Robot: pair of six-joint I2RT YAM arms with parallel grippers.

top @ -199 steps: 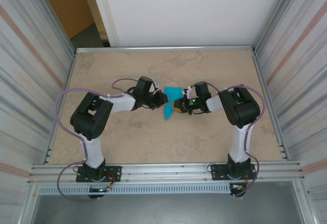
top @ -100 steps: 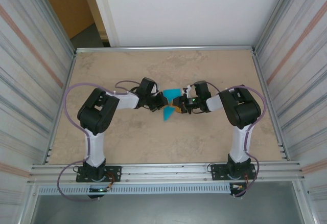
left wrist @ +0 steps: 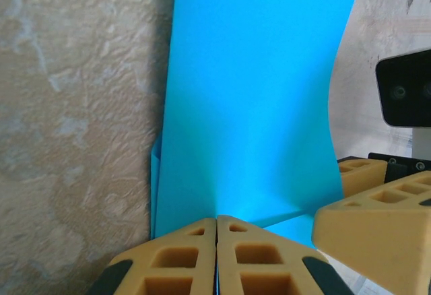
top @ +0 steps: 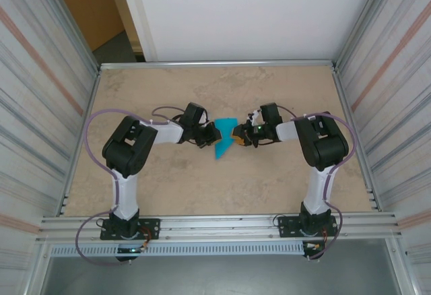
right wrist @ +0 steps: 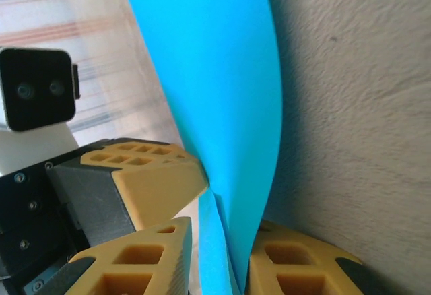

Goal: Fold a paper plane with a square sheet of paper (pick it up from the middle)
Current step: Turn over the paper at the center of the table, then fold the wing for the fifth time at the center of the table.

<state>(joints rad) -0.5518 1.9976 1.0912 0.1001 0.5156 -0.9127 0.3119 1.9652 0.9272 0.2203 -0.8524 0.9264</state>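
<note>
My left gripper (left wrist: 217, 222) is pinching the folded teal paper (left wrist: 249, 106), its 2 fingers pressed together, near the middle of the table (top: 168, 174). My right gripper (right wrist: 219, 241) is straddling the paper's opposite edge; I cannot tell whether it is clamping.

The paper (left wrist: 249, 106) is thin, smooth and matt, plain teal-blue, with a soft sheen where it bends. The fingers (left wrist: 182, 261) are yellow matt plastic, faintly grainy, with moulded hollows. The table (top: 202, 180) has a mottled beige, stone-like matt top. The arms (top: 124, 150) are white and black plastic with a slight gloss. The near rail (top: 222, 226) is brushed metal. The left and right walls (top: 34, 106) are ribbed, dull sheet metal; the far wall (top: 249, 19) is smooth matt white.
</note>
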